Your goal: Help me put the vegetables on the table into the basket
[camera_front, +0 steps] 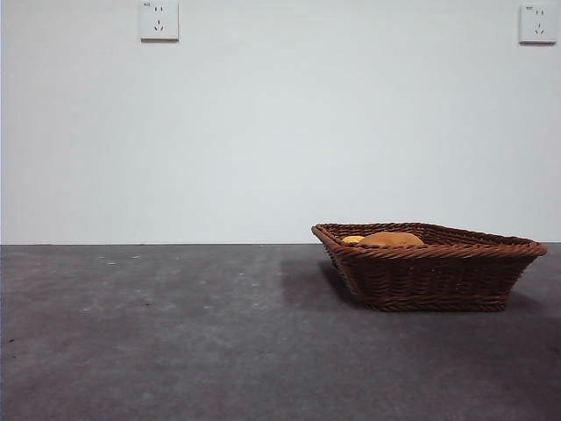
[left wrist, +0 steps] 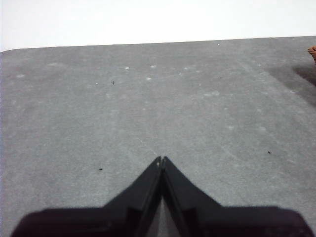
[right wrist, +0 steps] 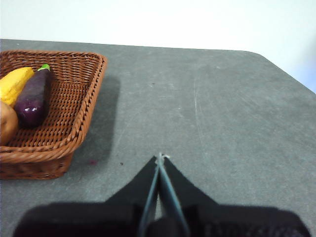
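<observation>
Eggplant (right wrist: 32, 97), yellow vegetable (right wrist: 15, 84) and potato (camera_front: 391, 239) lie inside the basket (camera_front: 429, 276); left pincer (left wrist: 161, 159) and right pincer (right wrist: 160, 157) closed, empty, beside the basket

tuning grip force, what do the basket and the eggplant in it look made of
The basket: woven wicker or rattan-like strands, brown, slightly shiny, with a braided rim; natural or plastic cannot be told. The eggplant: smooth, glossy dark purple skin with a green stem; the even sheen could suit a plastic model, but a real one is not ruled out.

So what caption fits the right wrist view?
Shut right gripper over the table, beside the basket holding eggplant, yellow vegetable and potato.
</observation>
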`<action>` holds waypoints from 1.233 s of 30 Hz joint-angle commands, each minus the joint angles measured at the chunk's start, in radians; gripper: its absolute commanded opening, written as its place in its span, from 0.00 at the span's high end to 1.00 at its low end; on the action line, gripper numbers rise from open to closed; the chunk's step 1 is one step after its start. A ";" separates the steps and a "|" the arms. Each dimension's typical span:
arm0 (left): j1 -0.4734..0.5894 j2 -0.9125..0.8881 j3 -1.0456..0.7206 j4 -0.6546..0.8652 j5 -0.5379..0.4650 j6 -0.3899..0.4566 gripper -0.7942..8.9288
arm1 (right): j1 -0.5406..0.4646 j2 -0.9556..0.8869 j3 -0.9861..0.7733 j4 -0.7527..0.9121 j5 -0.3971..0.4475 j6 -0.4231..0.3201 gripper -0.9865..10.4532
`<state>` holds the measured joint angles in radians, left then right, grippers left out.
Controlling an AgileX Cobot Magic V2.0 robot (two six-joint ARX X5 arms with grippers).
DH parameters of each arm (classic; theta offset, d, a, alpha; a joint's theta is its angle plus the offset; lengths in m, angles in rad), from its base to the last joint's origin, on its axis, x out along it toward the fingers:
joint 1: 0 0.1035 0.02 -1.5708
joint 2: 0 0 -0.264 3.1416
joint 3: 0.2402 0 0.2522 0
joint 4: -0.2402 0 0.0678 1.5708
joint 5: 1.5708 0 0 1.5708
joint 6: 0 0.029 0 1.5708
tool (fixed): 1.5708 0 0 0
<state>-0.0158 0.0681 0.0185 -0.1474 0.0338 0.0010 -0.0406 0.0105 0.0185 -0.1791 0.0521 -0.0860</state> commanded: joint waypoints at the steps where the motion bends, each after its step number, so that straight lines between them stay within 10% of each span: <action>1: 0.002 0.000 -0.011 0.005 0.000 0.015 0.92 | -0.003 -0.003 -0.004 -0.006 0.000 0.011 0.91; 37: 0.002 0.000 -0.011 0.005 0.000 0.015 0.92 | 0.008 -0.003 -0.004 -0.005 0.001 0.011 0.91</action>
<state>-0.0158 0.0681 0.0185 -0.1474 0.0338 0.0010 -0.0322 0.0105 0.0185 -0.1791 0.0521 -0.0860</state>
